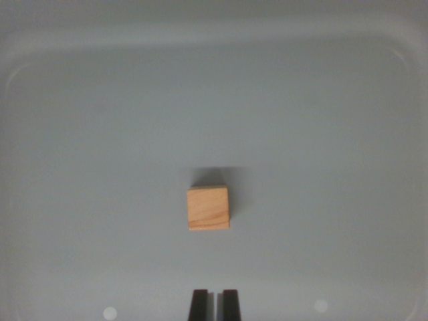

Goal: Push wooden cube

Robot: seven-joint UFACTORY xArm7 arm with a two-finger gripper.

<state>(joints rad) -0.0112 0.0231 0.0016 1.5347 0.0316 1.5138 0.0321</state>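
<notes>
A small light wooden cube rests on the pale grey floor of a tray, a little below the middle of the wrist view. It casts a short shadow toward the top. My gripper shows at the bottom edge as two dark fingertips standing close together with only a thin slit between them, nothing held. The cube lies straight above the fingertips in the picture, apart from them by a clear gap.
The grey tray's raised rim curves across the top and down both sides, with rounded corners. Two small bright spots lie on the floor near the bottom edge.
</notes>
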